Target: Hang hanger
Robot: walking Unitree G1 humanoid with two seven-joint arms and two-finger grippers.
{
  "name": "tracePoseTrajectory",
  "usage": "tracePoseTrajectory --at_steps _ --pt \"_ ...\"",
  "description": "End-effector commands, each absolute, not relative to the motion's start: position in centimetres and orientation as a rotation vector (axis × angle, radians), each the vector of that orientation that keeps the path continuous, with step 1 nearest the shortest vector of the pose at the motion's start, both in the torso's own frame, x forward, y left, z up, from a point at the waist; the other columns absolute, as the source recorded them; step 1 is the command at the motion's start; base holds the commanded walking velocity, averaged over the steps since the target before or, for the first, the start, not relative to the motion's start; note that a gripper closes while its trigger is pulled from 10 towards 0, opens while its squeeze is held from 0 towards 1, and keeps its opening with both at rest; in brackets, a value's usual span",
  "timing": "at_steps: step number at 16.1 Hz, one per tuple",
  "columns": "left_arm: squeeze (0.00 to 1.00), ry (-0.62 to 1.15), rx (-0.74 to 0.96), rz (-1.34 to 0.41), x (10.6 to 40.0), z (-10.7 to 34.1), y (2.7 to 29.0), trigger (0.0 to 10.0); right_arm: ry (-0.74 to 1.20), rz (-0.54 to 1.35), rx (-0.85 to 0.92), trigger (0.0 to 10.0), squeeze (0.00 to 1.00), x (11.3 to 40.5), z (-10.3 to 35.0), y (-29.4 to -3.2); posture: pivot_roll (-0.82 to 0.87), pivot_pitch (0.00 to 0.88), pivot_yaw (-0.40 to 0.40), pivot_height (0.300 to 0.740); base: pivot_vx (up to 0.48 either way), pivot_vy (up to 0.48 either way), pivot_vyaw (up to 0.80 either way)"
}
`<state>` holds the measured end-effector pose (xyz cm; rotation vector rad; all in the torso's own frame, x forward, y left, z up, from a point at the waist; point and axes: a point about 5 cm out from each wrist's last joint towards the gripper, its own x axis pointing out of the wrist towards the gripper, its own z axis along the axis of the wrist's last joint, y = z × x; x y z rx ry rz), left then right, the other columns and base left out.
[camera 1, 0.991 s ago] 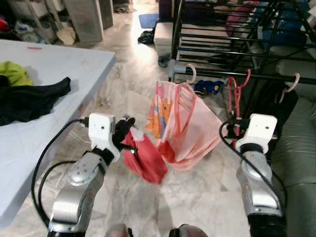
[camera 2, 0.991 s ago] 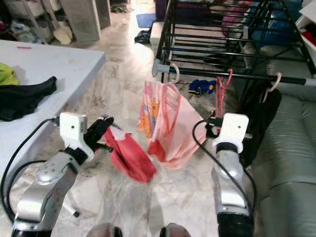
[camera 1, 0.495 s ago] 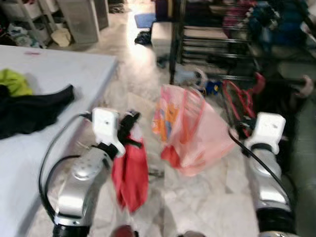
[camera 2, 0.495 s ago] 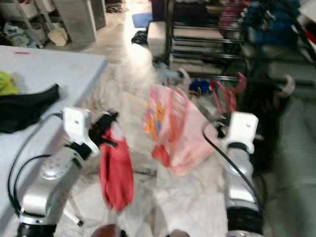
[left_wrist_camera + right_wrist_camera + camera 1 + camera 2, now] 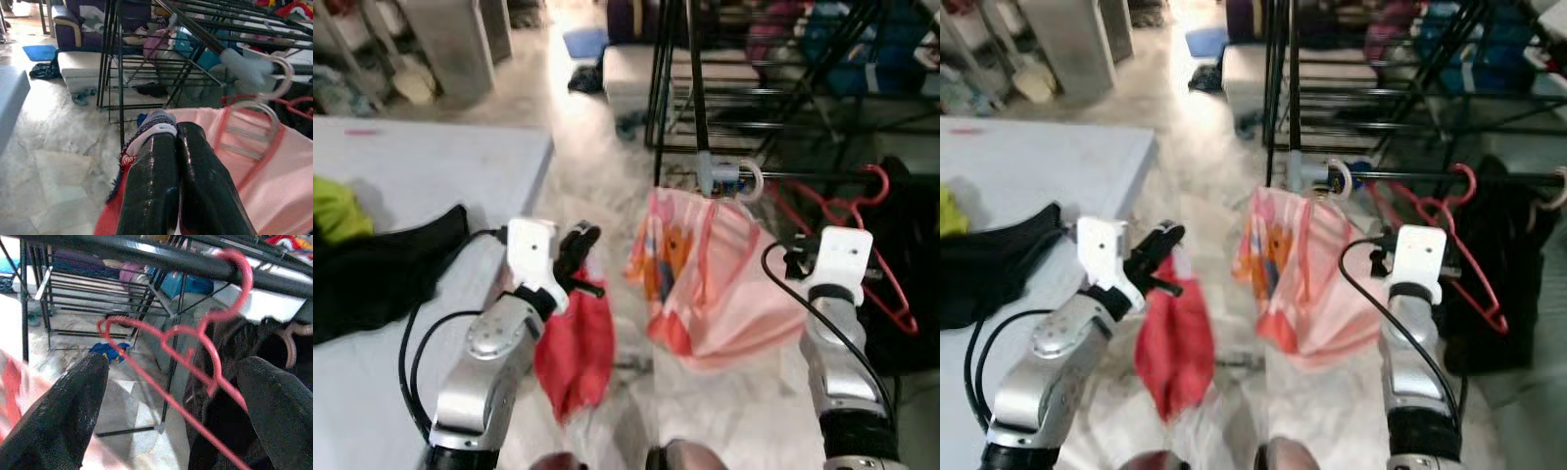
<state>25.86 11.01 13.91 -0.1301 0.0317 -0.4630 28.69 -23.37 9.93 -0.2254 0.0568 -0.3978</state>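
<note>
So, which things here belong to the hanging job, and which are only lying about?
Belonging to the job:
- red hanger hooked on the black rail
- pink garment on its white hanger
- red cloth pinched in the left end effector
- right end effector, open

Lying about:
- black garment on the table
- green cloth
- blue item on the floor

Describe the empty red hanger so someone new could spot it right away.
Find the black drying rack beyond the robot. On its front rail, next to the hanging pink garment, hangs the red hanger, just past the right tool. Unlike its neighbours, it is bare and bright red.
</note>
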Motion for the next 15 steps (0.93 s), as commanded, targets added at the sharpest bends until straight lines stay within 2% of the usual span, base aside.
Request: tracePoseTrajectory --at_steps 1,3,5,7,10,15 --pt "0.0 0.003 -0.107 -0.452 25.8 14.6 11.5 10.0 0.054 -0.394 -0.222 10.0 0.0 28.9 10.0 -22.8 0.02 0.065 -0.005 0.74 0.0 0.0 0.0" --pt "0.0 -0.001 -0.106 -0.456 25.8 14.7 11.5 10.0 0.055 -0.401 -0.227 10.0 0.0 28.8 9.9 -22.8 0.02 0.065 -0.004 0.74 0.0 0.0 0.0" --pt "0.0 -0.005 -0.106 -0.461 25.9 14.8 11.3 10.0 0.043 -0.383 -0.239 10.0 0.0 28.7 10.1 -22.8 0.02 0.069 -0.01 0.74 0.0 -0.304 0.0" --pt "0.0 -0.015 -0.102 -0.461 26.1 15.1 11.4 10.0 0.022 -0.312 -0.297 10.0 0.0 27.9 10.4 -22.9 0.02 0.08 -0.016 0.74 0.0 -0.36 0.0" --pt "0.0 -0.027 -0.087 -0.442 26.1 15.5 11.9 10.0 0.037 -0.304 -0.325 10.0 0.0 26.9 10.3 -23.8 0.01 0.104 -0.025 0.74 0.0 -0.369 0.0" --pt "0.0 -0.034 -0.073 -0.415 25.8 16.1 12.3 10.0 -0.013 -0.266 -0.359 10.0 0.0 27.5 12.0 -22.9 0.01 0.137 -0.031 0.74 0.0 -0.391 0.0"
